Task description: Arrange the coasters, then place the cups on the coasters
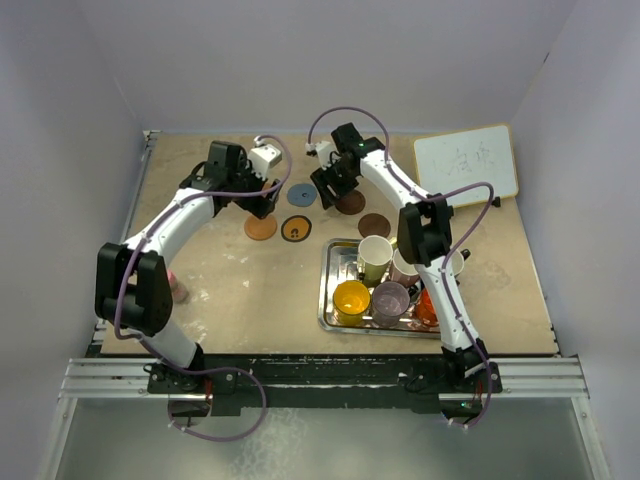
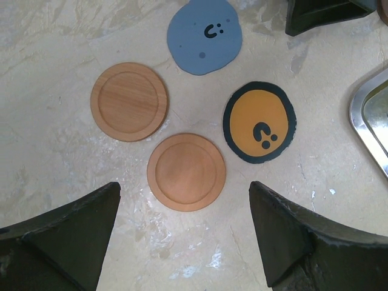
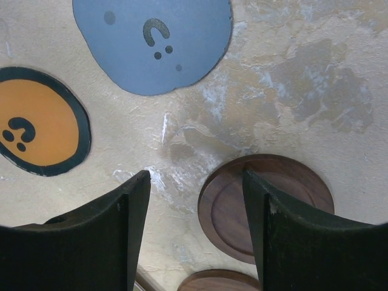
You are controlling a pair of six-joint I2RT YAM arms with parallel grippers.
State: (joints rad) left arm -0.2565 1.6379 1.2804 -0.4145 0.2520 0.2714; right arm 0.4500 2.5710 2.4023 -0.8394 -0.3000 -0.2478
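Left pincer (image 2: 185,191): spread wide, gripping nothing, poised over the nearer orange-brown coaster (image 2: 186,172). Its twin (image 2: 129,101) lies just beside it, not touching.
Right pincer (image 3: 197,176): released as well, with bare tabletop (image 3: 303,73) showing between the jaws. One finger (image 3: 291,242) hides part of a dark brown coaster (image 3: 227,212).
Coasters: all six are flat on the tabletop. The blue coaster (image 3: 157,42) sits farthest out, the orange one with the black rim (image 3: 39,130) is near it, and a second dark brown coaster (image 3: 218,282) peeks in at the bottom of the right wrist view.
Cups (image 1: 375,258): crowded together in the steel tray (image 1: 327,285), none on a coaster yet.
Step in hand: spacing out the coasters, I'd say, so it's early days.
Doing it well: these discs are thin, and a pinch from above will probably skate off. Better to shift over so the jaws straddle the disc, come right down to the tabletop, then close across the rim or simply drag it. Leave gaps wide enough for mug handles.
Watch for: both arms are working the same small cluster, so one should move at a time.
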